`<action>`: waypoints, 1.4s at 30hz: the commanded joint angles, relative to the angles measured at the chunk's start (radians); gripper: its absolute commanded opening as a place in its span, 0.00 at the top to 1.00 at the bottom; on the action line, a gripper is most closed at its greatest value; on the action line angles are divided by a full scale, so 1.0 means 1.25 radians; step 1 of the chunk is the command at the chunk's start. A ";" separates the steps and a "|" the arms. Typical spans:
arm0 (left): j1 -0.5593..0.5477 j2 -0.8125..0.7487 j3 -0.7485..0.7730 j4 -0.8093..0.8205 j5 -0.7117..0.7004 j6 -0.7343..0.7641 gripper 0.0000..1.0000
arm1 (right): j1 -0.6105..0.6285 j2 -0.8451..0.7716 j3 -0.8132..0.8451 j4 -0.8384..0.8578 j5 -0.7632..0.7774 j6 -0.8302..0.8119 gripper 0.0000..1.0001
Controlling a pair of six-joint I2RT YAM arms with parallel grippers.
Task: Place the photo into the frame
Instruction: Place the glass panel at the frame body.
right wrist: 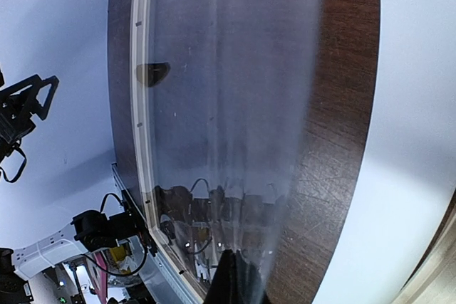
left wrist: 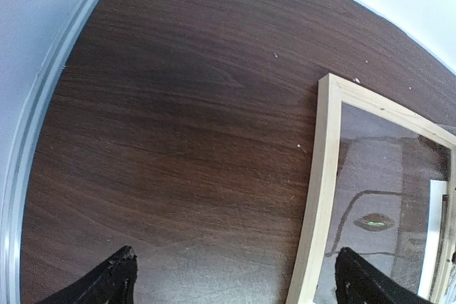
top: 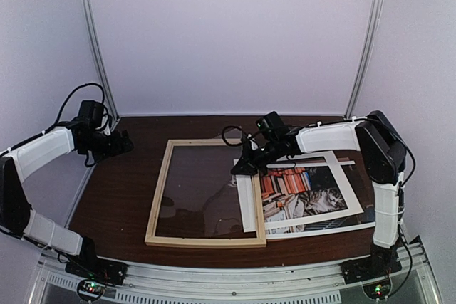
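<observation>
The photo (top: 306, 194) is lying face up on the right half of the table (top: 121, 197). Its long axis is running left to right, and its left border is meeting the right rail of the frame (top: 159, 194). The right gripper (top: 240, 169) is sitting at that corner with its jaws pressed together; I cannot tell whether it is nipping anything. The left gripper (top: 120, 144) is hovering spread wide, well off to the far left. I am judging the right arm much the nearer for a leftward slide.

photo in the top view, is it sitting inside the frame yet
No, the photo lies face up mostly to the right of the frame, outside its opening.
</observation>
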 commanded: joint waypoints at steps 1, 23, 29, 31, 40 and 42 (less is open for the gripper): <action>-0.021 0.033 -0.015 0.070 0.058 0.015 0.02 | -0.002 -0.020 -0.005 -0.027 0.036 -0.034 1.00; -0.137 0.170 -0.011 0.139 0.089 0.019 0.02 | -0.002 -0.038 -0.014 -0.047 0.064 -0.052 1.00; -0.146 0.176 -0.011 0.141 0.086 0.019 0.02 | -0.002 -0.043 -0.015 -0.048 0.066 -0.055 1.00; -0.148 0.179 -0.010 0.142 0.085 0.018 0.02 | -0.002 -0.041 -0.013 -0.054 0.066 -0.061 1.00; -0.159 0.187 -0.001 0.141 0.084 0.018 0.02 | -0.002 -0.043 -0.013 -0.057 0.067 -0.067 1.00; -0.161 0.188 0.000 0.141 0.085 0.019 0.02 | -0.002 -0.042 -0.011 -0.060 0.067 -0.069 1.00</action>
